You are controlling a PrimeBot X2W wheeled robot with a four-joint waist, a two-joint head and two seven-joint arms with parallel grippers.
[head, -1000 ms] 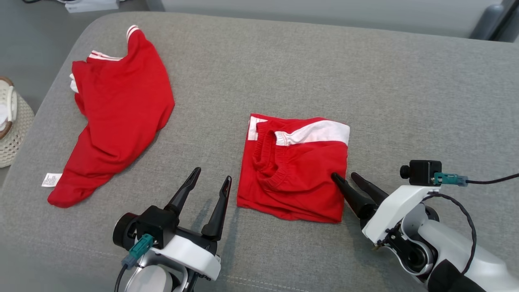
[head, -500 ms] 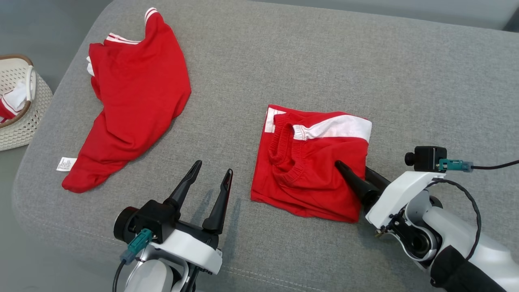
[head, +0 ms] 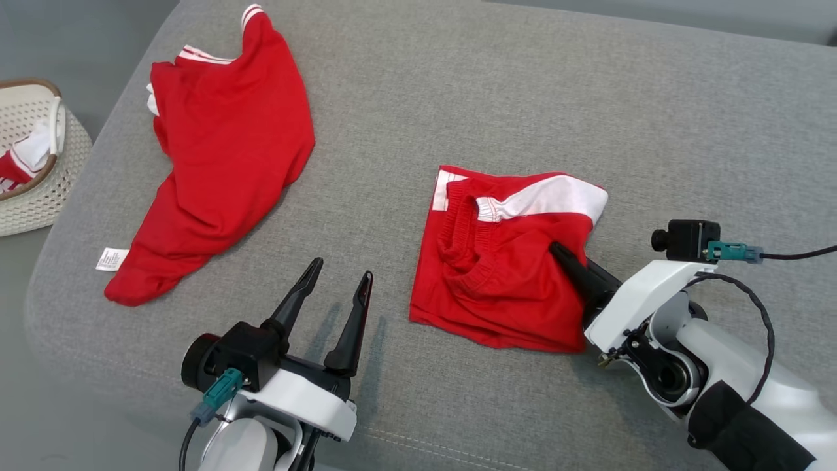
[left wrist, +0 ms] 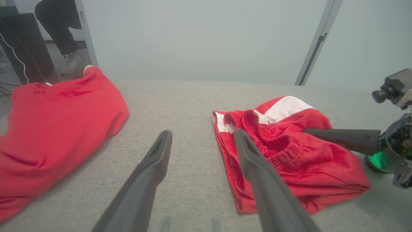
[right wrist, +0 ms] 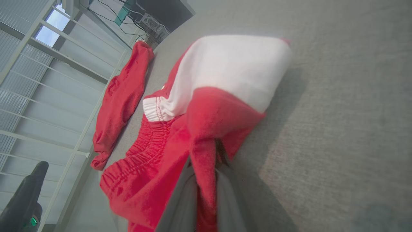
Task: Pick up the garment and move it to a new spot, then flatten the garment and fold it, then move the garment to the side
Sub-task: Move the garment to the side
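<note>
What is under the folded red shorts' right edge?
Grey cushion all round the folded red shorts. The right gripper pinches that edge: one finger lies on top, the other is covered by cloth.

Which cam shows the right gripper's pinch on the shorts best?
Right wrist view: right gripper clamps a fold of the shorts, cloth visibly between its fingers. Head view shows one finger on the shorts' right edge, the other hidden. Left wrist view shows one finger side-on.
</note>
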